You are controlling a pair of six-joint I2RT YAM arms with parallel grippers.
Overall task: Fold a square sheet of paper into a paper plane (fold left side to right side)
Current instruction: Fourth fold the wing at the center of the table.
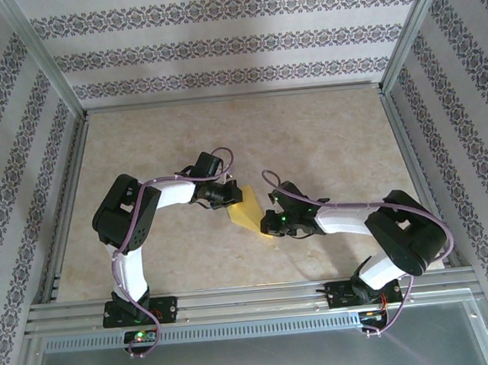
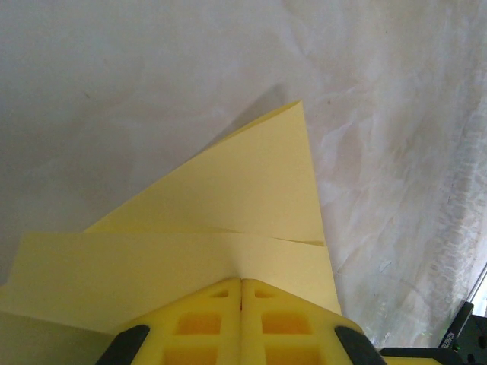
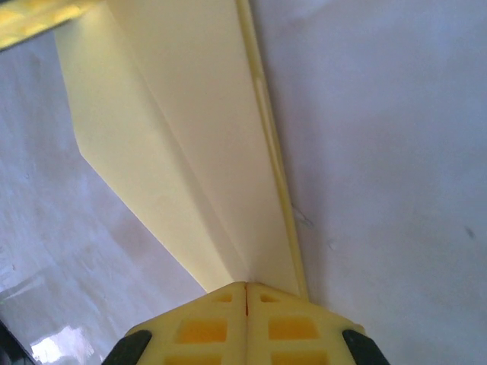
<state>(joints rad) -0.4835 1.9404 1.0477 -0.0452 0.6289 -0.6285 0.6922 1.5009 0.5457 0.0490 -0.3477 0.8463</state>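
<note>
Yellow paper sheet, folded to a point: flat on tabletop between arms. Left end effector, right end effector: fingers pressed together, tips bearing on opposite ends, probably pinning creases flat.

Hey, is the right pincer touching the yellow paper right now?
Touching. In the right wrist view the right pincer, jaws shut, sits on the pointed end of the folded yellow paper, with no gap showing between them.
</note>
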